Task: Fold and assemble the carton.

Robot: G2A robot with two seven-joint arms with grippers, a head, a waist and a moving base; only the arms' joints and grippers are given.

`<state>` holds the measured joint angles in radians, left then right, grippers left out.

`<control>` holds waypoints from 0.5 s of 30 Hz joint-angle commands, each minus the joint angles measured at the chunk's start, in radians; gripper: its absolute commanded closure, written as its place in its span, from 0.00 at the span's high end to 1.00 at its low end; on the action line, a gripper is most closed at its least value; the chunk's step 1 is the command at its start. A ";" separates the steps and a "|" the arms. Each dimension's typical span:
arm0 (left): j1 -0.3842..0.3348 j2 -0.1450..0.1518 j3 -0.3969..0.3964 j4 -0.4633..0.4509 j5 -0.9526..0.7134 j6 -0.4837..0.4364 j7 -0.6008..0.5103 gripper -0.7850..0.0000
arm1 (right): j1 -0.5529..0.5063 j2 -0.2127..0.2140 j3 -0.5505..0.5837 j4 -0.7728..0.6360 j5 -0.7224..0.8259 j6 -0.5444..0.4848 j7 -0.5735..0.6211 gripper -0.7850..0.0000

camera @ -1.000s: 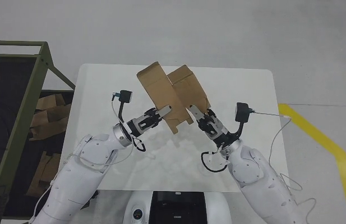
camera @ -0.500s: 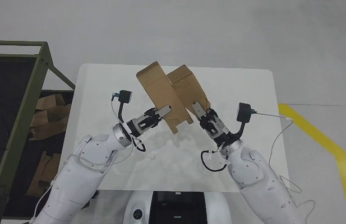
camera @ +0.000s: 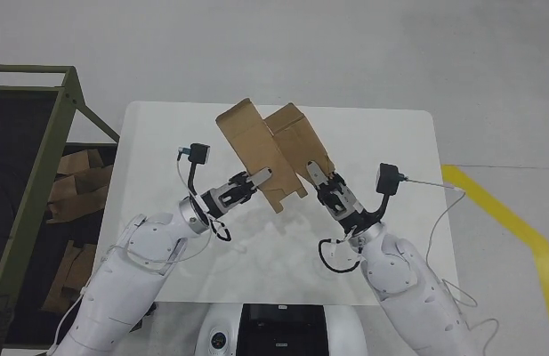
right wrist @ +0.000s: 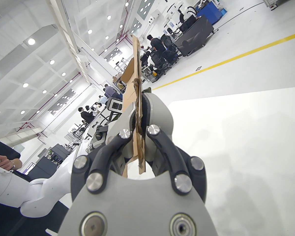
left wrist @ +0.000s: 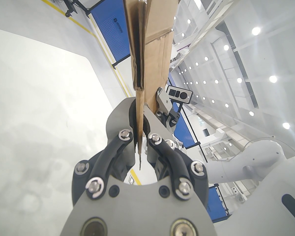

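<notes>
Carton (camera: 270, 151): I see it as a flattened brown cardboard blank, held between my two arms over the middle of the white counter (camera: 390, 133), leaning toward the far side. From above, its two long panels meet along a crease and spread in a shallow V, with short flaps at the far ends. I cannot tell whether the far end touches the counter.

My left gripper (camera: 261, 175) is pressed together on the near edge of the left panel. In the left wrist view the board runs edge-on between the two fingers, both of them flat against it. My right gripper (camera: 315, 171) pinches the near edge of the right panel in the same way, and its wrist view shows the fingers clamped on the thin, frayed board. The two grippers sit near each other, angled inward, each on its own side of the crease.

Left of the counter stands a green metal frame (camera: 71, 93), with loose cardboard pieces (camera: 76, 182) lying beside it. A yellow line (camera: 496, 209) crosses the floor on the right.
</notes>
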<state>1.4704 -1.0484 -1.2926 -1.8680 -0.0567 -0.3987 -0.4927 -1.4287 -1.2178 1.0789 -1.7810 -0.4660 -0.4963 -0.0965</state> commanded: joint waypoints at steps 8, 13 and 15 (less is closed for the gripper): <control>-0.008 0.000 -0.034 0.028 -0.038 -0.010 -0.005 1.00 | -0.007 -0.001 0.024 0.001 0.025 -0.029 0.016 0.00; -0.012 0.002 -0.075 0.058 -0.116 -0.044 -0.034 1.00 | -0.011 -0.001 0.035 0.003 0.053 -0.044 0.047 0.00; -0.012 0.004 -0.089 0.065 -0.142 -0.064 -0.052 1.00 | -0.009 0.000 0.039 0.006 0.072 -0.054 0.071 0.00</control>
<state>1.4585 -1.0453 -1.3753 -1.8061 -0.1853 -0.4525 -0.5349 -1.4389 -1.2182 1.1161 -1.7763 -0.4028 -0.5457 -0.0379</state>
